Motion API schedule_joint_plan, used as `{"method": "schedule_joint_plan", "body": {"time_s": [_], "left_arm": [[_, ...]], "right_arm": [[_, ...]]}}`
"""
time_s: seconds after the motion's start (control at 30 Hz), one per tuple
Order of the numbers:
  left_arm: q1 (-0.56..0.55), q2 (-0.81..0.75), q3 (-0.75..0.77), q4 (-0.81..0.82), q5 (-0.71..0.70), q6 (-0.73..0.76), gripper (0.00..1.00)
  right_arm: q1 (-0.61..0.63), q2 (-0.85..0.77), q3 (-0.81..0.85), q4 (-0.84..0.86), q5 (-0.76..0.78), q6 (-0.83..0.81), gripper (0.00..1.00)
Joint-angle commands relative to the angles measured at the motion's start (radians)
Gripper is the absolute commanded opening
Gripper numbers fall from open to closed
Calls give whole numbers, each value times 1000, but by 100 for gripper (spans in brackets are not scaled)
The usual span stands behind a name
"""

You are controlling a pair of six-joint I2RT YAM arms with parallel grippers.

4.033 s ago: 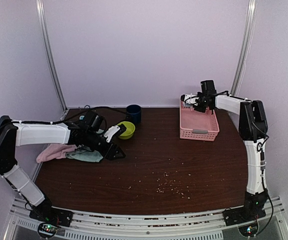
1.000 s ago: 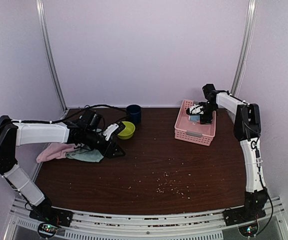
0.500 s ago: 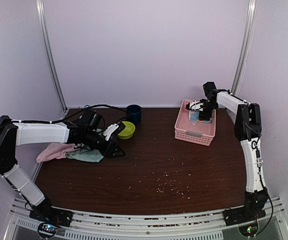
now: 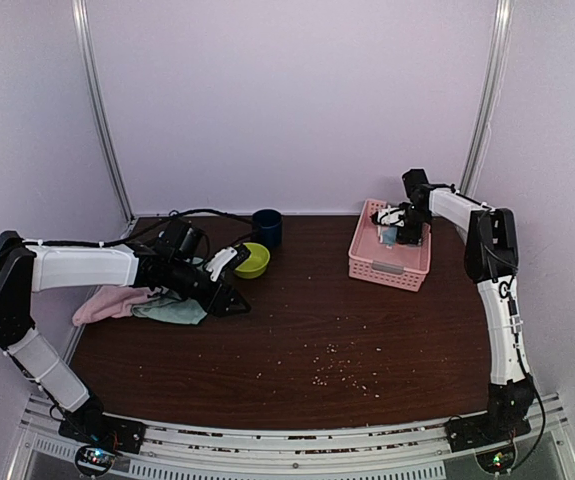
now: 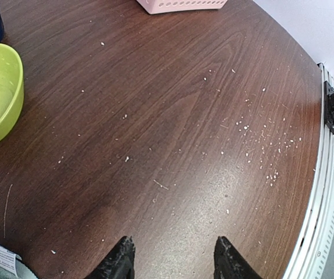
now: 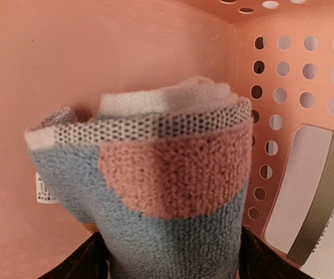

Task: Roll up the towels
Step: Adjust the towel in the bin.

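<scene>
Top view: the right gripper (image 4: 399,232) is down in the basket (image 4: 387,272) at 2 o'clock, probably to park a finished roll out of the way. The pink towel (image 4: 107,303) and mint towel (image 4: 172,312) lie unrolled at 9 o'clock, beside the left gripper (image 4: 229,297).

Left wrist: its jaws stand apart over bare table (image 5: 184,145), holding nothing, ready for the next towel.

Right wrist: the fingers clamp the roll (image 6: 167,192) inside the basket.

Four seconds back the gripper hung above the basket, which has since slid toward 9 o'clock. The left arm has not moved.

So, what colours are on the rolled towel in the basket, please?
Light blue towel with pink patch; right wrist view.
</scene>
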Motion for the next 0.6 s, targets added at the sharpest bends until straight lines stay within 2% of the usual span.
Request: {"method": "schedule_joint_plan", "body": {"time_s": [0.0,0.13,0.37,0.47,0.57], "left_arm": [[8,-5,2,34,23,10,48],[8,-6,1,35,19,9,48],[9,3,0,34,22,10,48],[9,4,-1,34,23,10,48],[9,3,-4,33,24,8,48]], "right_arm": [[2,6,-1,2,50,24,74],[3,48,-14,158,120,95,67],[11,106,-27,393,216,166,67],[11,85,-48,412,200,168,68],[11,-20,-163,414,110,135,71]]}}
